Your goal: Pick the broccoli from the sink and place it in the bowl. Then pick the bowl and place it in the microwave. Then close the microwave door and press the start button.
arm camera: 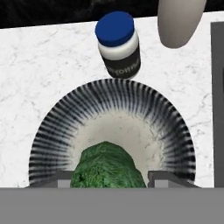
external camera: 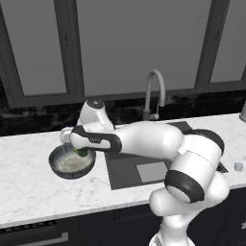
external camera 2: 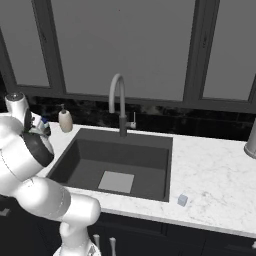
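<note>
The arm (external camera: 144, 139) reaches low to the left across the counter (external camera: 29, 187), its forearm nearly level, and the hand points down over the bowl (external camera: 72, 162). The gripper (arm camera: 108, 177) holds the broccoli (arm camera: 107, 166) between its two fingers (arm camera: 164, 177); the jaws stand apart only as wide as the floret. The broccoli hangs just above the pale inside of the bowl. The bowl stands on the counter, left of the sink (external camera 2: 117, 160). Behind the bowl stands a jar (arm camera: 118, 46) with a blue lid, and beside it a soap bottle (external camera 2: 65, 120).
</note>
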